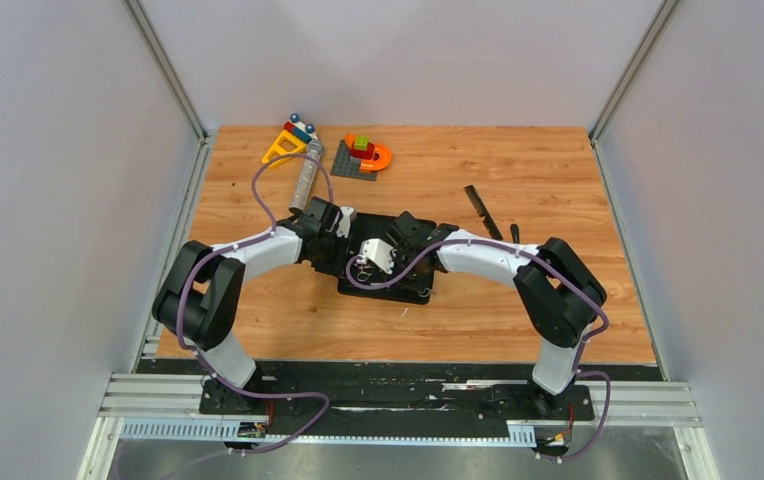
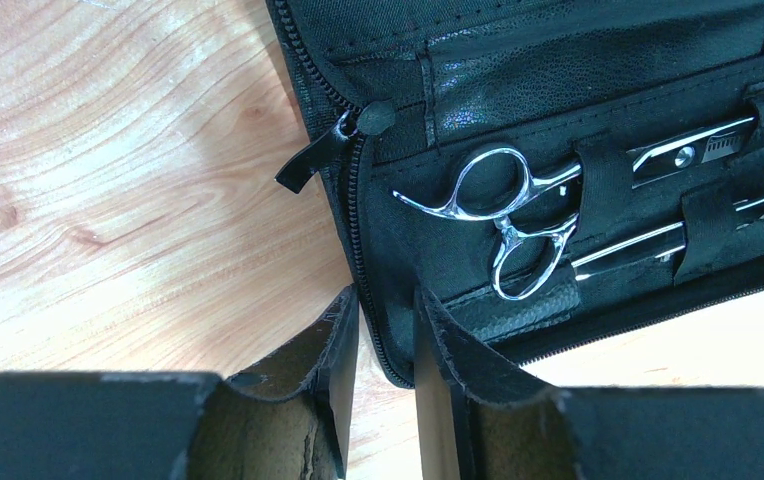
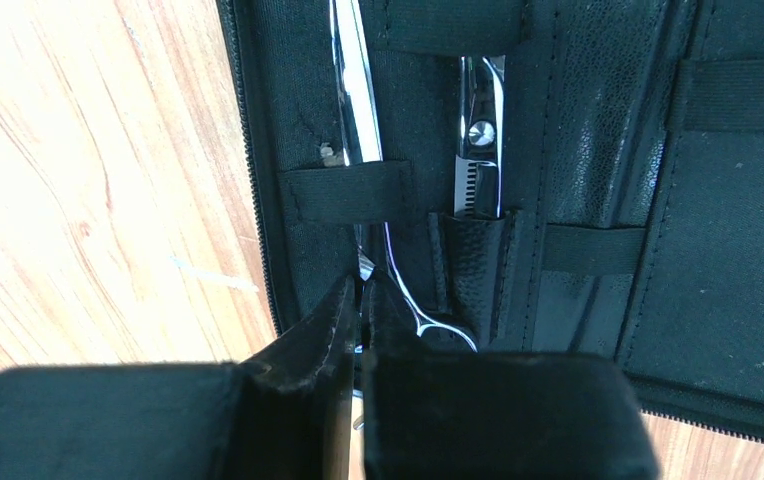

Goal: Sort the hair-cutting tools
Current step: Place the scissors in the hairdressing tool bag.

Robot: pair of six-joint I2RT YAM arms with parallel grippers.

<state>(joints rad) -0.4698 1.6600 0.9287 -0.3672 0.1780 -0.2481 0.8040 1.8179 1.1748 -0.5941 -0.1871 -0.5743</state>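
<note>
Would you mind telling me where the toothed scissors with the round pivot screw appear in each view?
Top external: too small to pick out within the black case.
Left wrist: toothed scissors at upper right, lying sideways under a strap.
Right wrist: the scissors at upper centre, tip down in a pocket.
Shared landmark: the black case, its zipper edge left of the scissors in both wrist views.

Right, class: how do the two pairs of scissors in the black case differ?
The toothed scissors have a comb-like blade edge; the plain scissors have a smooth one. The toothed scissors' tip sits in a leather pocket; the plain scissors' handle lies at that end, so they point opposite ways. Both are silver, strapped in the black case.
</note>
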